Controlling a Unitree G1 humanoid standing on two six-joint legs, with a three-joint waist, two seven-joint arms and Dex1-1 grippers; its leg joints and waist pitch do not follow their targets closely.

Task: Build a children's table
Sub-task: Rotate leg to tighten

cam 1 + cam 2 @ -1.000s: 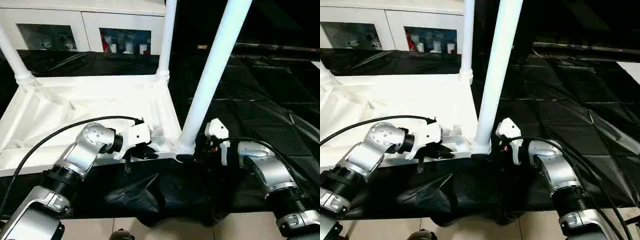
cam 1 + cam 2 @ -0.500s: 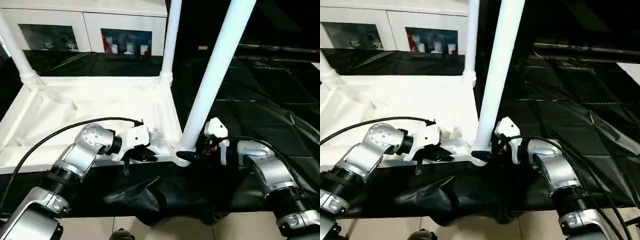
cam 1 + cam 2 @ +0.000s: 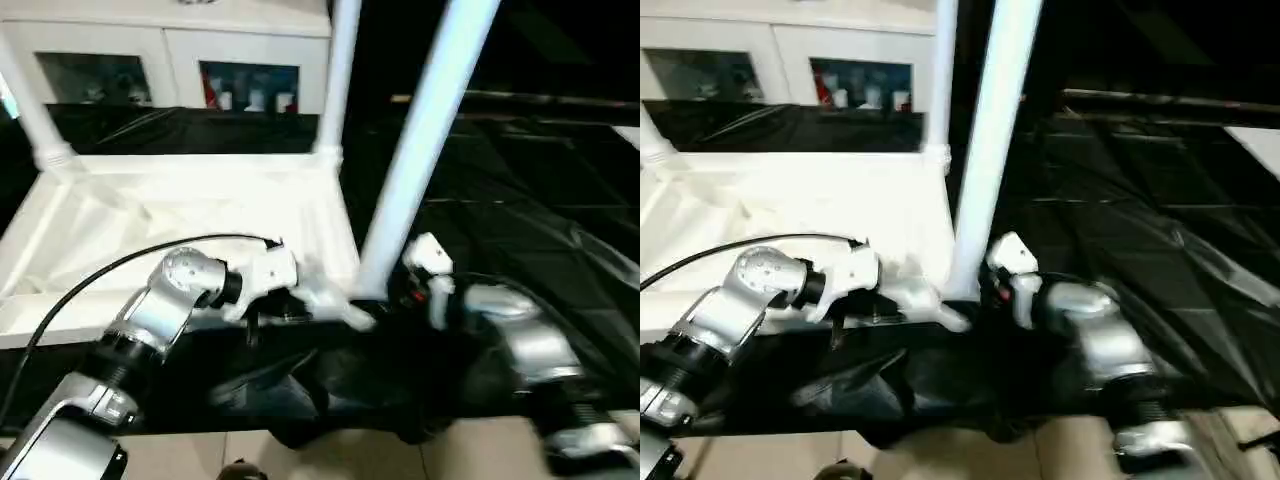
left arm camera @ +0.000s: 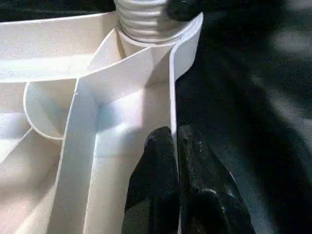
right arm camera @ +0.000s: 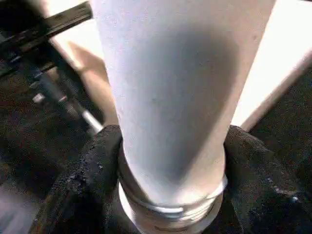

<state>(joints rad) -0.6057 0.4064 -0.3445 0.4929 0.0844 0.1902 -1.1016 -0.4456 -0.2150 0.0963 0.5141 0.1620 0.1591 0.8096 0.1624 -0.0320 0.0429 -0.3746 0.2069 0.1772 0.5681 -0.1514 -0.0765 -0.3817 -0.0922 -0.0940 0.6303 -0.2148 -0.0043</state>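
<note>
A: Where's the table top (image 3: 180,210)?
B: Upside down on black sheeting (image 3: 520,200), three legs standing in its corners.
A: The jaws?
B: Left gripper (image 4: 174,146) pinches the near rim; right gripper (image 5: 170,161) clamps the near leg (image 3: 425,140)

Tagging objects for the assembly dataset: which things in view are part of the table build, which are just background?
Part of the job:
- table top, upside down
- near leg, right hand closed around its base
- two far legs
- left hand pinching the top's edge wall

Just background:
- white cabinet
- black sheet
</note>
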